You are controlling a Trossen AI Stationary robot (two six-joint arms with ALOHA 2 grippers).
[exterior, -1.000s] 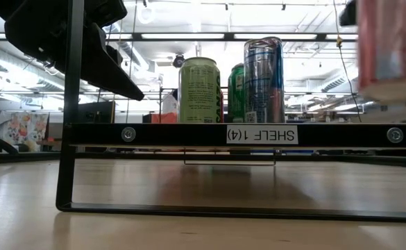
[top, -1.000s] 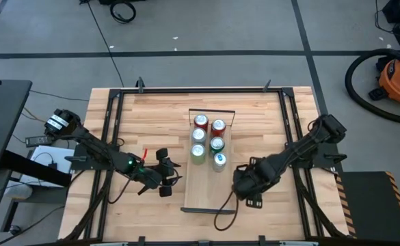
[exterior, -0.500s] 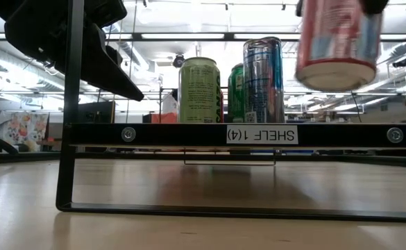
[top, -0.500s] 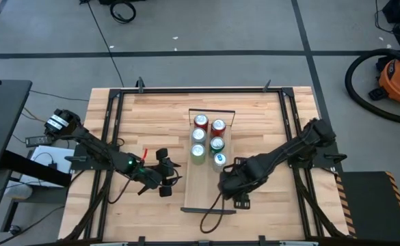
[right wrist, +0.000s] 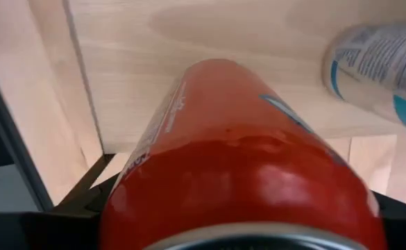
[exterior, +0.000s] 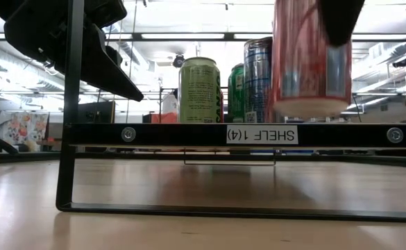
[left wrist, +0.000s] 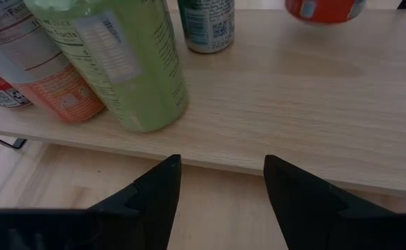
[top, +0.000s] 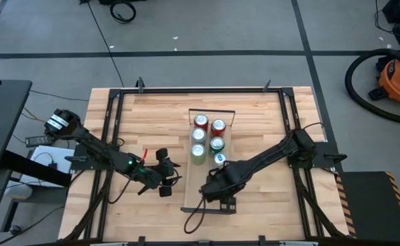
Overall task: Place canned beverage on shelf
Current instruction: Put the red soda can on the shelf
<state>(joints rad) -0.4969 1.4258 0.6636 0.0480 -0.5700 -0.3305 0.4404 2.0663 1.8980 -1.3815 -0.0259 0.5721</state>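
Note:
The shelf (top: 194, 195) is a long light-wood plank with black rails at its short ends, lying mid-table. Several cans stand on its far half, among them a light green can (top: 197, 154) and a blue-and-white can (top: 219, 160). My right gripper (top: 217, 190) is over the shelf's near half, shut on a red can (exterior: 310, 59), which also shows in the right wrist view (right wrist: 244, 160). My left gripper (top: 169, 173) is open and empty just left of the shelf, its fingers (left wrist: 157, 198) pointing at the plank's long edge. My right gripper holds the red can by its side wall; one dark finger (exterior: 338, 17) shows on the can's upper part (exterior: 314, 28). The rest of the hold is hidden by the can and the gripper. The can hangs upright, its bottom (exterior: 310, 110) just above the shelf's near rail, clear of the plank.
Free plank (right wrist: 223, 42) lies under and beside the held can on the shelf's near half. The near black rail bears a label (exterior: 261, 135). The slatted tabletop (top: 152, 123) has a black frame along its edges. An orange vacuum (top: 398, 75) stands on the floor, far right.
My right gripper has carried the red can toward the table's left edge, from beside the shelf to over its near half. The can has stayed upright and clear.

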